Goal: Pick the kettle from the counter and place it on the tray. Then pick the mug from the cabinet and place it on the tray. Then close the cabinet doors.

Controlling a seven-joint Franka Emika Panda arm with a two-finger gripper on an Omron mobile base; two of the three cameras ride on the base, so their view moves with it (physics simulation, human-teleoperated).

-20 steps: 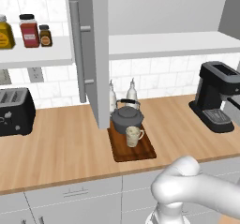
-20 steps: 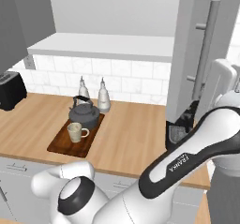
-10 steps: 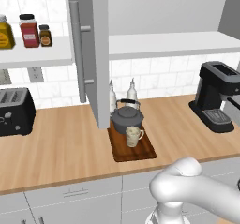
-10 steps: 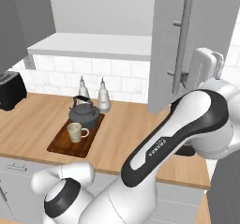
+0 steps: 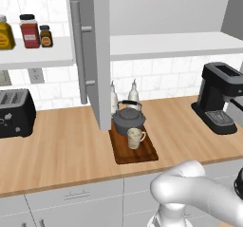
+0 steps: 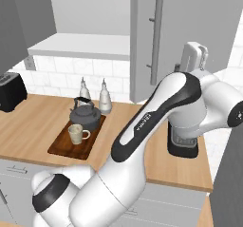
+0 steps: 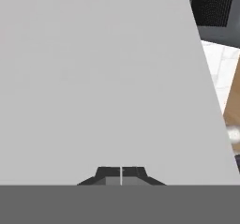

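Claw (image 7: pixel 121 175) pressed together, tips right up against grey cabinet door (image 7: pixel 103 78). Kettle (image 5: pixel 128 120) and mug (image 5: pixel 135 138) both sit on tray (image 5: pixel 142 153) on worktop (image 5: pixel 61 145); both doors stand open.

The counter (image 5: pixel 66 145) — light-brown wood over white drawers — bears a tray (image 5: pixel 134 147) near its middle, with the kettle (image 5: pixel 128 120) and mug (image 5: pixel 135 137) on that tray. Two white bottles (image 5: pixel 134 92) stand behind the tray by the tiled wall. A black toaster (image 5: pixel 14 113) sits at the left end — a black coffee machine (image 5: pixel 219 97) at the right.
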